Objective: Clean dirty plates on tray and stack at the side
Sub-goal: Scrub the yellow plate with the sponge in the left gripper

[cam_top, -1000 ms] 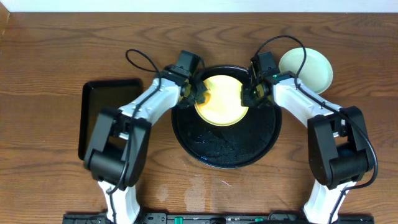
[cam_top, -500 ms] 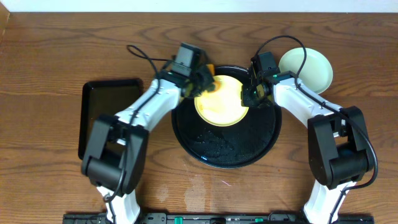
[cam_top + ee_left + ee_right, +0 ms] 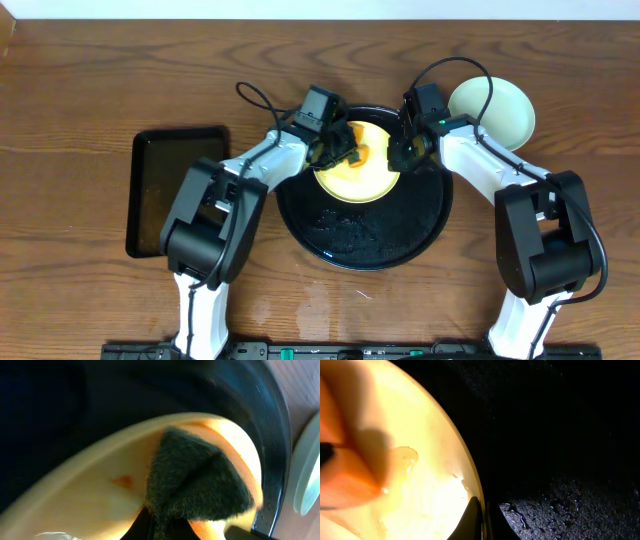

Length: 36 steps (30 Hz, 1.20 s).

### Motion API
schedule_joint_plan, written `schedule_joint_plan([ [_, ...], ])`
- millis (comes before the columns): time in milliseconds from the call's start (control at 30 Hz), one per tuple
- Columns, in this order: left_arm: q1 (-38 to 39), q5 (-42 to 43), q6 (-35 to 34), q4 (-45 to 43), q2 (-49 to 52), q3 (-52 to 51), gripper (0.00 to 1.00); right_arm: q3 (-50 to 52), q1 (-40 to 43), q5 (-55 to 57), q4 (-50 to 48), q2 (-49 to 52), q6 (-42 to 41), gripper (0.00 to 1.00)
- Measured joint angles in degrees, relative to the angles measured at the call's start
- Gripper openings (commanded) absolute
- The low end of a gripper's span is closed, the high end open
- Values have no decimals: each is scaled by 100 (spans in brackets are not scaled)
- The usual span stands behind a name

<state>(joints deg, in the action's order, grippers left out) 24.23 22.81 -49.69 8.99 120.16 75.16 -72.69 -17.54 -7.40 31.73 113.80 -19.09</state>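
Observation:
A pale yellow plate (image 3: 360,178) lies in the far half of the round black tray (image 3: 365,262). My left gripper (image 3: 346,147) is shut on an orange sponge with a dark scrub face (image 3: 360,154) and presses it on the plate's far part. In the left wrist view the scrub face (image 3: 200,480) is turned up, with a small orange spot beside it. My right gripper (image 3: 397,156) is shut on the plate's right rim; its fingers (image 3: 482,520) pinch the rim (image 3: 470,480). A mint plate (image 3: 495,110) sits off the tray, at the far right.
A black rectangular tray (image 3: 165,190) lies on the wooden table to the left. The round tray's floor (image 3: 560,435) is wet with droplets. Both arms' cables loop over the tray's far edge.
My left gripper has carried the sponge rightwards, from the plate's left rim onto its far middle. The right gripper and the plate have stayed put.

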Motion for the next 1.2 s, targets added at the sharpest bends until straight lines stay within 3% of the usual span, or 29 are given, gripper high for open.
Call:
schedule_joint_plan([
  [367, -584, 24, 317, 710, -254, 52, 7, -7, -4, -76, 0, 4, 2, 1],
  [633, -688, -431, 820, 1054, -1252, 26, 8, -11, 0, -35, 20, 4, 4, 1],
  [800, -356, -262, 885, 1091, -1309, 17, 7, -15, 0, -42, 20, 4, 22, 1],
  [1033, 538, -85, 767, 734, -564, -24, 7, -39, 0, -50, 48, 9, 26, 1],
  [1200, 723, -107, 684, 986, -284, -46, 7, -61, 0, -11, 138, 11, 59, 1],
])
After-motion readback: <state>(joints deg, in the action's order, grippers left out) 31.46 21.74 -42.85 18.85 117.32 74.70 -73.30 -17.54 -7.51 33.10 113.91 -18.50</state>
